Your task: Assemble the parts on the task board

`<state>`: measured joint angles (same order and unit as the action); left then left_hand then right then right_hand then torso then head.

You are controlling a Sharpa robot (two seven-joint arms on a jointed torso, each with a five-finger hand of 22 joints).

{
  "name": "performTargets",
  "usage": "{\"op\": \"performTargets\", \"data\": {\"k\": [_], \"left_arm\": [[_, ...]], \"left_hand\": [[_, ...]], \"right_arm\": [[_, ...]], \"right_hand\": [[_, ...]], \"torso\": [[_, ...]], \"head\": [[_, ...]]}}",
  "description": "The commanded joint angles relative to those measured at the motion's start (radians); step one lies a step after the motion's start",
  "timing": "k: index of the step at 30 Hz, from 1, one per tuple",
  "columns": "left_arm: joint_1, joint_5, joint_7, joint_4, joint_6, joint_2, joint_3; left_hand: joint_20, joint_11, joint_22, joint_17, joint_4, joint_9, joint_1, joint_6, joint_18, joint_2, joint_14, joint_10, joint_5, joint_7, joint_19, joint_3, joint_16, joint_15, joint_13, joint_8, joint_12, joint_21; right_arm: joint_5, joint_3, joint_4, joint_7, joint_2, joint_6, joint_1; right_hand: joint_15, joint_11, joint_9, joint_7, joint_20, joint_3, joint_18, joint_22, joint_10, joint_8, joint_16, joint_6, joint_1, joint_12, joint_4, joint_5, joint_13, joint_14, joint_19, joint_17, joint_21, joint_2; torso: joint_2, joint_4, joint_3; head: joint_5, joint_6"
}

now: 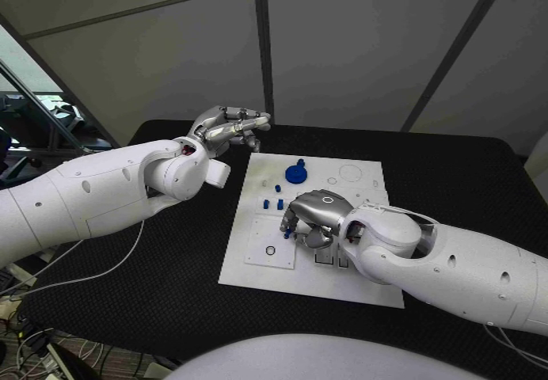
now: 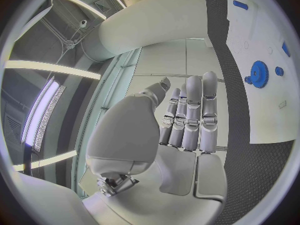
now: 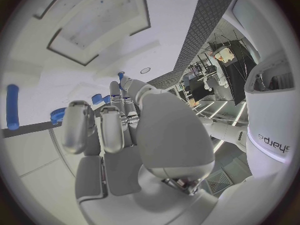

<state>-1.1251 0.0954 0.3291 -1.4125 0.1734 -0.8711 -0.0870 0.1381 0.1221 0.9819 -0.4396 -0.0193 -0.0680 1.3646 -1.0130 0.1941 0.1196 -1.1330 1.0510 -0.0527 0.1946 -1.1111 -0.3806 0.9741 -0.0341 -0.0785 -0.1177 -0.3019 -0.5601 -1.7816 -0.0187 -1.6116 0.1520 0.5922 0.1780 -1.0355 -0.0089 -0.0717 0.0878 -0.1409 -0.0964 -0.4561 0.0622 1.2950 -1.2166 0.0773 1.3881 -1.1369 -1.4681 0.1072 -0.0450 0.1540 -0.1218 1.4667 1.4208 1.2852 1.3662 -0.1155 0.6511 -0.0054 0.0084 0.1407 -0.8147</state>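
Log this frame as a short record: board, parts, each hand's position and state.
board: white task board in the middle of the black table
parts: blue gear near the far edge; small blue pegs standing nearer the middle
left hand: left hand off the board's far left corner, above the table, fingers apart, holding nothing
right hand: right hand over the board's middle, fingers curled down; whether it holds a part cannot be told

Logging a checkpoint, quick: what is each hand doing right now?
Left hand: open, holding nothing, off the task board.
Right hand: over the board; cannot tell whether it holds anything.
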Motion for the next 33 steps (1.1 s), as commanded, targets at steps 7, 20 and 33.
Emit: {"op": "performTargets", "data": {"k": [7, 20, 33], "left_arm": [[-0.002, -0.005, -0.002, -0.001, -0.013, 0.000, -0.001], [-0.002, -0.005, -0.006, -0.002, -0.016, -0.001, -0.001], [-0.002, -0.005, -0.020, 0.000, -0.022, -0.001, -0.001]], "left_hand": [[0.001, -0.001, -0.001, 0.001, -0.001, 0.001, 0.002, 0.010, -0.011, -0.008, 0.001, -0.007, 0.001, 0.000, -0.004, 0.007, -0.005, -0.006, -0.001, 0.002, -0.004, 0.005], [0.001, 0.000, -0.002, 0.002, -0.001, 0.001, 0.002, 0.011, -0.012, -0.008, 0.001, -0.009, 0.001, 0.000, -0.004, 0.008, -0.005, -0.006, -0.001, 0.002, -0.005, 0.006], [0.002, 0.000, -0.003, 0.003, -0.002, 0.001, 0.001, 0.013, -0.012, -0.009, 0.002, -0.012, 0.001, 0.001, -0.004, 0.011, -0.005, -0.007, -0.001, 0.002, -0.005, 0.008]], "right_arm": [[-0.015, 0.000, 0.008, 0.000, -0.006, -0.021, -0.001], [-0.026, -0.014, 0.015, 0.007, -0.016, -0.045, -0.001], [-0.029, -0.024, 0.022, 0.002, -0.019, -0.012, -0.001]], "right_hand": [[-0.001, 0.000, 0.002, -0.002, 0.003, -0.007, 0.002, 0.000, -0.007, -0.002, 0.005, -0.006, 0.008, -0.003, 0.001, 0.005, 0.001, 0.052, 0.005, 0.001, 0.005, 0.000], [-0.001, 0.000, 0.002, -0.002, 0.003, -0.008, 0.002, -0.001, -0.008, -0.003, 0.005, -0.006, 0.010, -0.004, 0.001, 0.005, 0.001, 0.052, 0.004, 0.001, 0.005, 0.001], [0.016, -0.021, -0.014, -0.021, -0.010, -0.005, 0.010, -0.036, 0.044, -0.017, 0.000, 0.053, 0.072, -0.042, -0.005, 0.002, 0.024, 0.048, -0.020, -0.009, -0.023, -0.030]], "torso": [[0.000, -0.0001, 0.0000], [0.000, 0.0005, 0.0001], [-0.001, 0.0001, -0.0002]], "head": [[0.001, -0.002], [0.001, -0.005], [0.003, -0.008]]}}
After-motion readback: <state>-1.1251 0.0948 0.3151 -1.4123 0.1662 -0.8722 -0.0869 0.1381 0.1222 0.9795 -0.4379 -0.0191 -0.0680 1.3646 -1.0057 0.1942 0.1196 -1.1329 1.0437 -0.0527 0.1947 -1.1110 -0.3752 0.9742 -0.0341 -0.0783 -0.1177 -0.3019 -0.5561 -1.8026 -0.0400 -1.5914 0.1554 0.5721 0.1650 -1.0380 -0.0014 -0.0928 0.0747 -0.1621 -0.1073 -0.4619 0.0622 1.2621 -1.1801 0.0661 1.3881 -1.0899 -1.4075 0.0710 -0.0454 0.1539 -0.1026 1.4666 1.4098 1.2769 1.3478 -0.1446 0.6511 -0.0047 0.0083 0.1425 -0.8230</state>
